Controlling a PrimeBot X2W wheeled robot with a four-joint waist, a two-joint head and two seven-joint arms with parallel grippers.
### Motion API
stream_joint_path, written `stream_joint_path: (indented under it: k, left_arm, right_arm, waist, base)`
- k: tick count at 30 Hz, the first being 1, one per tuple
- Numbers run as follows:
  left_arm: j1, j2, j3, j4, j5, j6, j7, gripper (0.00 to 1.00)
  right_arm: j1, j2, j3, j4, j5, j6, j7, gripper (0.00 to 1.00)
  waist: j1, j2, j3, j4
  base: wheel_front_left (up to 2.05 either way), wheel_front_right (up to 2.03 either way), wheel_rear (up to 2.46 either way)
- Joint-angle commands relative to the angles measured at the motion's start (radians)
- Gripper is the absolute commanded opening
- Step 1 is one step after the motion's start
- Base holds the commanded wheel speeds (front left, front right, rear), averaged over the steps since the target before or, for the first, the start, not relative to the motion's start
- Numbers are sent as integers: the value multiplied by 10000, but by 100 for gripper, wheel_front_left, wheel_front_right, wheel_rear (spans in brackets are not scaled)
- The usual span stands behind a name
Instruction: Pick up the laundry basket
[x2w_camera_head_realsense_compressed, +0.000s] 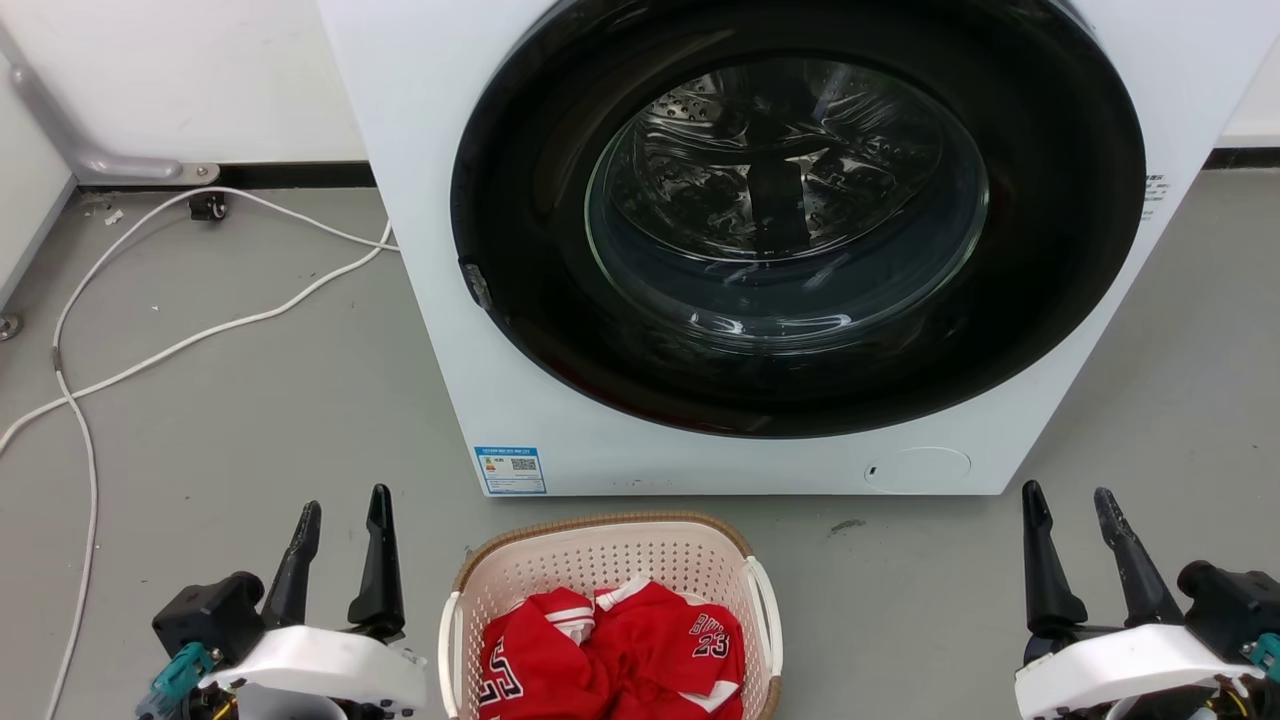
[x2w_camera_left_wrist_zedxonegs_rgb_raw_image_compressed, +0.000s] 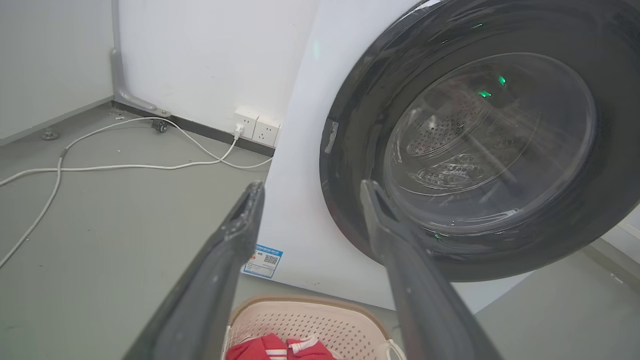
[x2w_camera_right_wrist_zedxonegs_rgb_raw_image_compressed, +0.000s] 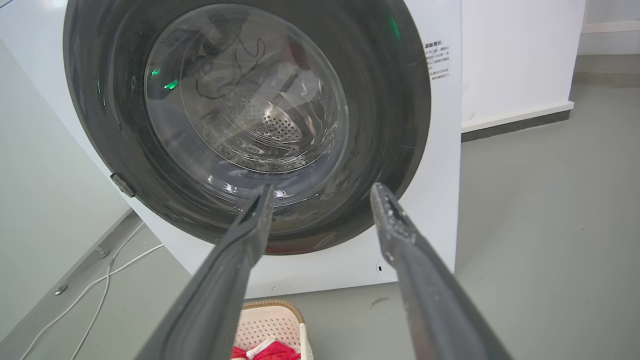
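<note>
Laundry basket (x2w_camera_head_realsense_compressed: 600, 562), cream-white perforated plastic with a brown woven-look rim, sits on the grey floor (x2w_camera_head_realsense_compressed: 250, 420) on the near side of the large white front-loading washer (x2w_camera_head_realsense_compressed: 430, 300), between the left gripper (x2w_camera_head_realsense_compressed: 346, 503) and right gripper (x2w_camera_head_realsense_compressed: 1066, 493).
It should be light and stiff, holding only a crumpled red jersey (x2w_camera_head_realsense_compressed: 640, 650); its white side handles (x2w_camera_head_realsense_compressed: 771, 605) look the surest holds. Both grippers stand spread and empty, apart from it.

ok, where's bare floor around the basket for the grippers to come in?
Narrow bare floor between the left gripper and the laundry basket. A wider bare patch between the basket and the right gripper. Tight: the strip between the basket's far rim and the washer; also white cables left of the washer.
</note>
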Motion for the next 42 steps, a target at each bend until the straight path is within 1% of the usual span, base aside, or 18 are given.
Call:
stream_joint_path:
  k: [1, 17, 42]
  left_arm:
    - [42, 34, -22, -42, 270, -40, -101, 100]
    - [159, 37, -7, 61, 1630, -18, -443, 100]
    - [233, 40, 34, 197, 3296, 38, -914, 100]
  right_arm:
    - [31, -40, 18, -141, -285, 0, -101, 100]
    - [168, -44, 110, -368, -1542, 0, -459, 100]
    - [309, -48, 160, -616, -3212, -1, -915, 100]
  waist:
    - [0, 0, 1, 6]
    - [0, 0, 10, 59]
    - [0, 0, 87, 87]
  base:
    - [0, 0, 0]
    - [0, 0, 0]
    - [0, 0, 0]
